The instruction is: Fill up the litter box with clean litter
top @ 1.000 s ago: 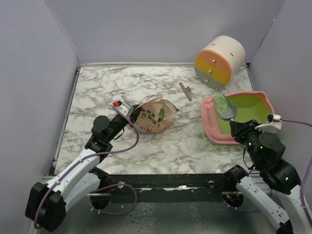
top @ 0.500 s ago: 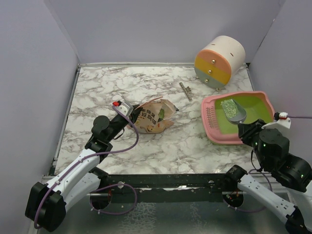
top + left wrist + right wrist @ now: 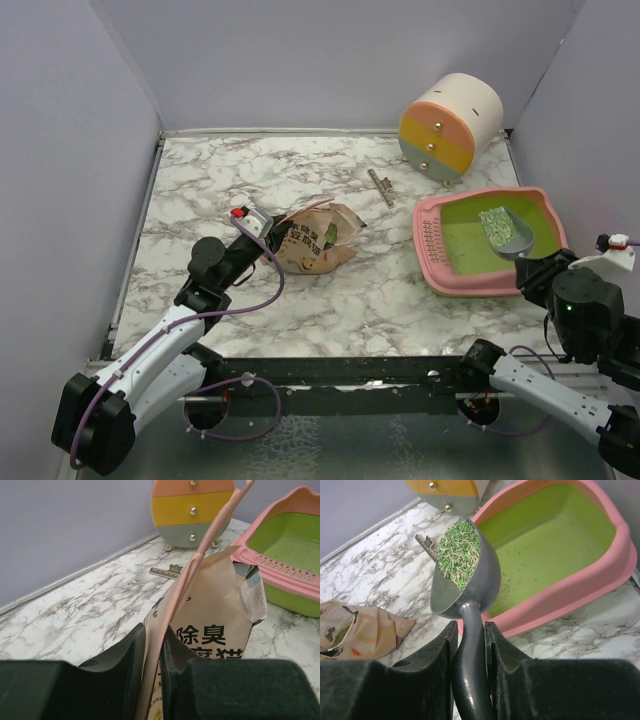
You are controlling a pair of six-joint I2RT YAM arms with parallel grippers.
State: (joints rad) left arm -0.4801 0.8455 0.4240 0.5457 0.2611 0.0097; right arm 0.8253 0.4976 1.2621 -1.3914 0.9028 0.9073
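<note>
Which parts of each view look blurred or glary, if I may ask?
Left wrist: the left hand clamping the pink strap is soft, the paper bag print sharp. Right wrist: the right hand is blurred, the metal scoop it grips glints along its handle, the litter is crisp. Top external: even light, soft shadows on the marble table.
</note>
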